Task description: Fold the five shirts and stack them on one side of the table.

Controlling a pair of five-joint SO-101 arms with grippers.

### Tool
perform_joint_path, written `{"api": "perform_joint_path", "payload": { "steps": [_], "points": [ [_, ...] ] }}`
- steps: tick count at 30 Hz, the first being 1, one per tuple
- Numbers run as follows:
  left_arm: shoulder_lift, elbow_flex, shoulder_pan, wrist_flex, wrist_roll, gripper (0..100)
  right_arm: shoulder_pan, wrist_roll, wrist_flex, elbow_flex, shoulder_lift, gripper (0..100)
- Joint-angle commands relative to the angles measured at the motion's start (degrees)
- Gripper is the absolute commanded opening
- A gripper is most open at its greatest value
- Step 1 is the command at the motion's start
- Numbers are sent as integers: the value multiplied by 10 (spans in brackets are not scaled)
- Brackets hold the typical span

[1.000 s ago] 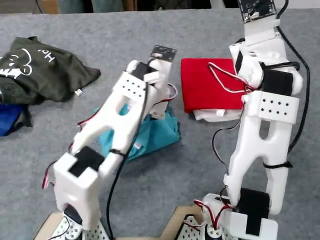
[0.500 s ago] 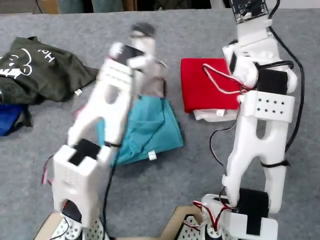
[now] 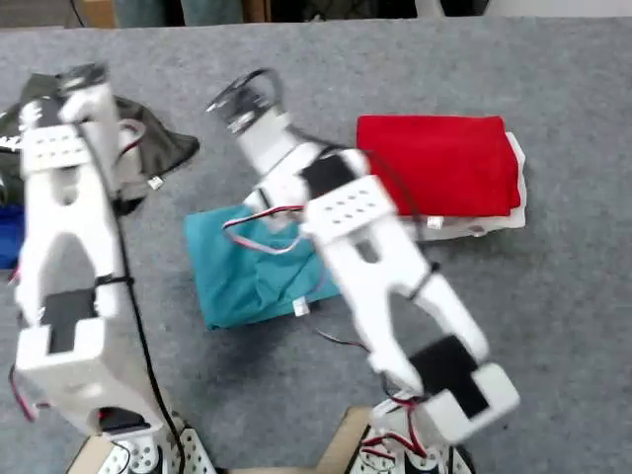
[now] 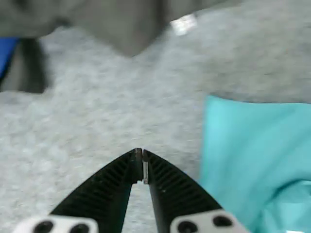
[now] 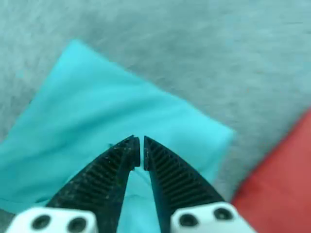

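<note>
A teal shirt (image 3: 242, 281) lies loosely folded on the grey table, left of centre. A folded red shirt (image 3: 439, 163) rests on a folded white shirt (image 3: 474, 225) at the right. A crumpled dark green shirt (image 3: 158, 148) and a blue shirt (image 3: 6, 232) lie at the far left. My left gripper (image 3: 84, 77) hangs shut and empty over bare table by the green shirt's near edge (image 4: 121, 24), with the teal shirt (image 4: 257, 145) off to one side. My right gripper (image 3: 247, 94) is shut and empty above the teal shirt (image 5: 97, 116), close to the red shirt (image 5: 284, 189).
The grey table (image 3: 553, 326) has free room at the front right and along the back. The right arm's white links reach across the teal shirt's right part. Both arm bases stand at the front edge.
The left arm has swung left, away from the teal shirt towards the green one. The right arm has swung left from above the red shirt to the teal shirt, which now lies flatter.
</note>
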Motion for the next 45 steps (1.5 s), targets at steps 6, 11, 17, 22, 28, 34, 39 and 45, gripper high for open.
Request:
{"api": "perform_joint_path", "payload": {
  "steps": [6,11,17,22,28,34,39,45],
  "points": [
    [-234,376,-41,-222,-40,29,-19,-4,43,-103,151,22],
    [-239,544,-40,-395,6,29,-18,-4,131,-159,211,22],
    [-231,574,-34,-431,47,30,-12,0,260,-176,241,22],
    [-230,576,-34,-435,47,30,55,21,330,-177,239,22],
    [-230,577,-34,-435,47,30,185,98,381,-176,199,22],
    [-230,575,-33,-435,47,30,276,133,382,-178,129,22],
    [-236,570,-20,-433,47,30,195,56,382,-170,61,22],
    [-228,535,97,-442,49,30,64,-45,346,-130,84,22]
  ]
}}
